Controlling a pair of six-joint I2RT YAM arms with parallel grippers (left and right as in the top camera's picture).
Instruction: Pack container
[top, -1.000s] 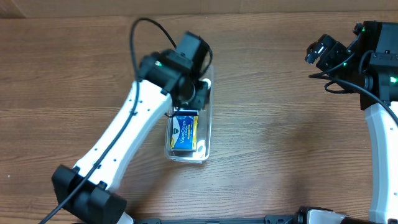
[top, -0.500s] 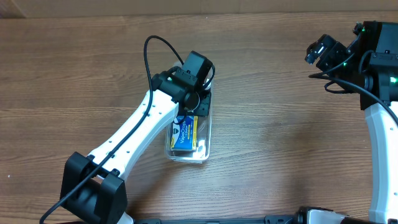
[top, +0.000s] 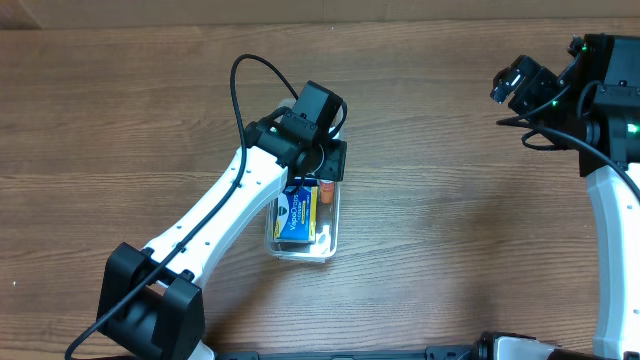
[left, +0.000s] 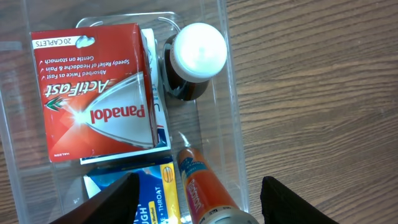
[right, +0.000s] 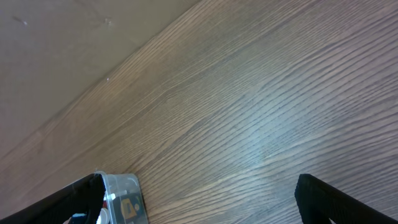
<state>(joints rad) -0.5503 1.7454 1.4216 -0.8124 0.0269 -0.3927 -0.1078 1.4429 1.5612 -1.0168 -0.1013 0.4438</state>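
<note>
The left fingers (left: 200, 180) hang spread apart, gripping nothing, directly over the container (left: 231, 112) on the bench (left: 323, 112). An orange tube (left: 193, 169) lies between them (neither tip touches it), with a red Panadol box (left: 93, 93) and a white-capped bottle (left: 198, 53) just beyond. The right fingers (right: 200, 180) are spread wide too, well apart from the container

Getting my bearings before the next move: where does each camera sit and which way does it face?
Overhead: above the table, looking straight down at the container; left arm and right arm show.
Left wrist: directly over the container, looking into it; left gripper open at the bottom edge.
Right wrist: off to the right, angled across the table; right gripper open.
Shared: all three show the container.
</note>
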